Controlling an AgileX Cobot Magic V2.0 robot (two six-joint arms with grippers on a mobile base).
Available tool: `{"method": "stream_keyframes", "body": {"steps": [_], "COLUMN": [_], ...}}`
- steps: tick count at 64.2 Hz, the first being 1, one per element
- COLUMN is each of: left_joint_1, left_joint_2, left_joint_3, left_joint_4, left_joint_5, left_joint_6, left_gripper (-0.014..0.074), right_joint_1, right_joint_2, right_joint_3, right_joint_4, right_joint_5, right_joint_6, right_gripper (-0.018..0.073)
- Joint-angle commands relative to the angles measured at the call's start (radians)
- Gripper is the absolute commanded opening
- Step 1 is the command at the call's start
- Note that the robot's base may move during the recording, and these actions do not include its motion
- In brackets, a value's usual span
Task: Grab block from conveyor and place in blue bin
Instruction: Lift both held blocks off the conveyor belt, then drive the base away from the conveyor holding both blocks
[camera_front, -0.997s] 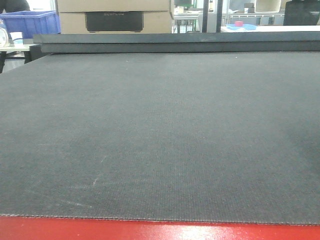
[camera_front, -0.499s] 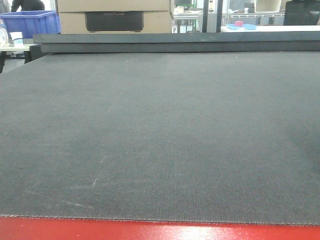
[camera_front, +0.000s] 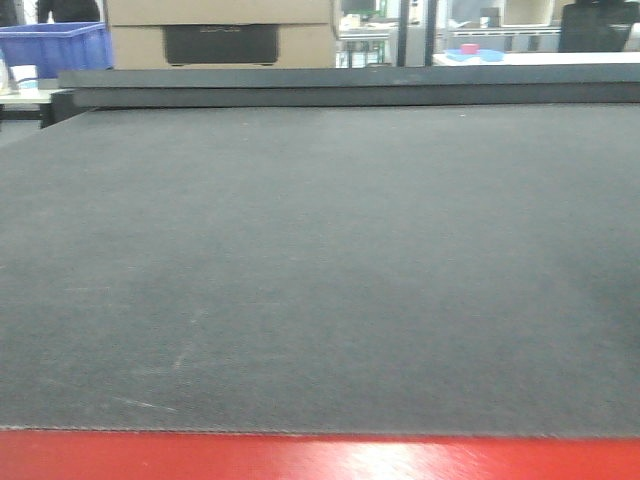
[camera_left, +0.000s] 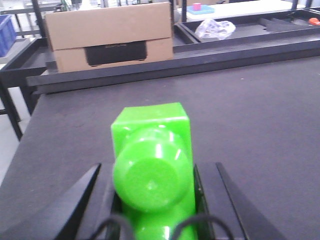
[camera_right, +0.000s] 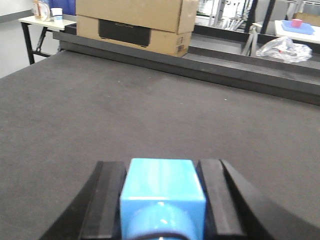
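My left hand clamps the green block, my right hand a blue block, above the conveyor.

The belt fills the foreground and ends at a rail at the back. Behind the rail, left of centre, sits a box. Further left are a bin and a cup on a surface. Far right, behind the rail, is a dish. A bag lies behind the rail, right of the box. Over the belt, the left gripper holds the block between its fingers, and the right gripper holds a second block.
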Motion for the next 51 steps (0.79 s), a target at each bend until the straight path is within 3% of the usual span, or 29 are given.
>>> {"method": "stream_keyframes", "body": {"steps": [1,51], "left_joint_1": [-0.006,-0.006], "left_joint_2": [-0.004,-0.004], "left_joint_3": [0.003,0.003], "left_joint_4": [0.0,0.0], "left_joint_5": [-0.02,-0.02], "left_joint_6": [-0.006,-0.006], "left_gripper": [-0.0111,-0.0111], "right_joint_1": [0.0,0.0], "right_joint_2": [-0.005,-0.005], "right_joint_3": [0.0,0.0], "right_joint_4": [-0.006,-0.006], "right_joint_5": [-0.031,-0.031], "right_joint_6": [-0.004,-0.004], "right_gripper": [-0.0154,-0.0154]}}
